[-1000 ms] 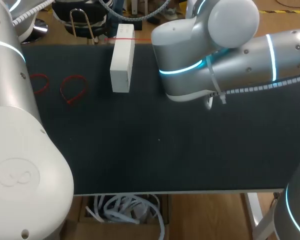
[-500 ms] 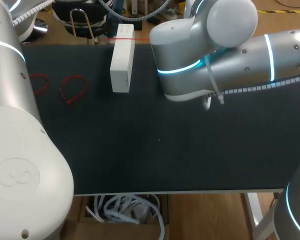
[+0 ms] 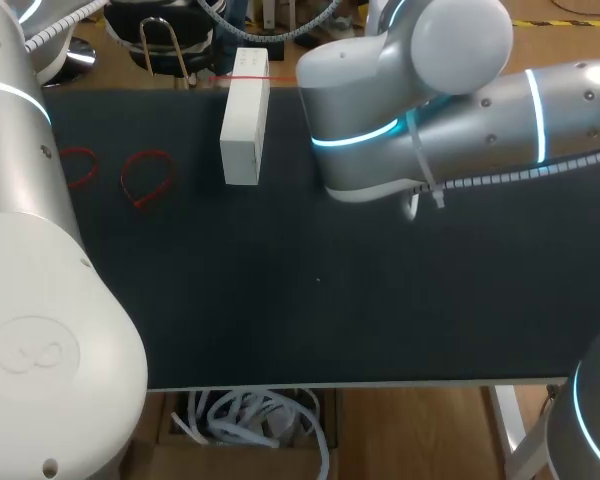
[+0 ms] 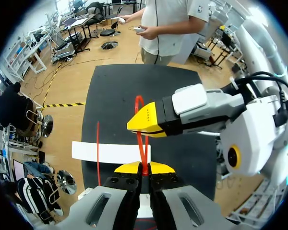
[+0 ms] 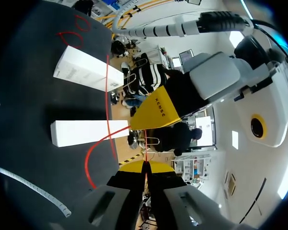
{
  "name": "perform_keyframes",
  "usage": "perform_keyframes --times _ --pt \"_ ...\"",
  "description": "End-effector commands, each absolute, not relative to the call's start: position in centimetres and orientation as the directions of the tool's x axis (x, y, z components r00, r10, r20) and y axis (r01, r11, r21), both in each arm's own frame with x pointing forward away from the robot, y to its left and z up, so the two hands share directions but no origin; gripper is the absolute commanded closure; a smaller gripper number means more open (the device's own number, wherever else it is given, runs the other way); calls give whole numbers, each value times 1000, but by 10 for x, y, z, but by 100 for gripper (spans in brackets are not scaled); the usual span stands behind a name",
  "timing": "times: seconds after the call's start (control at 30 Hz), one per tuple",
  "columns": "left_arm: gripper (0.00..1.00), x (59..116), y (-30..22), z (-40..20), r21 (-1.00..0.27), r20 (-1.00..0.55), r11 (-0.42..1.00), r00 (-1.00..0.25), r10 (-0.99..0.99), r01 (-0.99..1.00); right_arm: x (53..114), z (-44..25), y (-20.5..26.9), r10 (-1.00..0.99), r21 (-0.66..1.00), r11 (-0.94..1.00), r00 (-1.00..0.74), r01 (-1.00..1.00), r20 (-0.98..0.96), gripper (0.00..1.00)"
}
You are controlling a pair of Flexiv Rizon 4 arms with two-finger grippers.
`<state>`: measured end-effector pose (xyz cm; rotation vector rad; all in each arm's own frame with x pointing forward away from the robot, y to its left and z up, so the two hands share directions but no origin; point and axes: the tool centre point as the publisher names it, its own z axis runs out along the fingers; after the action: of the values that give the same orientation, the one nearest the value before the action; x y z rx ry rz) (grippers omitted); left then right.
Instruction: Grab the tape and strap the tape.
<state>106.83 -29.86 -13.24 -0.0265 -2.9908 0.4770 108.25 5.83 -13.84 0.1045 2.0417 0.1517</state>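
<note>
Red tape (image 4: 144, 151) tight in both end effectors (image 4: 144, 167) (image 5: 145, 166)

Robot lab, pretty clearly, a test bench and not anyone's home. Two big white arms with lit rings, left arm (image 3: 40, 330) and right arm (image 3: 430, 110), crowd over a black table (image 3: 310, 300). The yellow-tipped left gripper (image 4: 143, 167) and right gripper (image 5: 145, 166) both pinch one red tape (image 4: 144, 143). Props are laid out like a trial — white box (image 3: 245, 120) at 11 o'clock, red loops (image 3: 145, 178) at 9.
</note>
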Motion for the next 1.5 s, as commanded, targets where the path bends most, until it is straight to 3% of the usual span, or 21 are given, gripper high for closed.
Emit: perform_keyframes --times 0.03,1.5 --pt "100 1069 -299 -131 -306 111 952 -993 34 -1 1081 -139 61 140 150 989 -461 15 -876 100" --pt "100 1069 -299 -131 -306 111 952 -993 34 -1 1078 -128 74 114 153 987 -464 -47 -879 100"
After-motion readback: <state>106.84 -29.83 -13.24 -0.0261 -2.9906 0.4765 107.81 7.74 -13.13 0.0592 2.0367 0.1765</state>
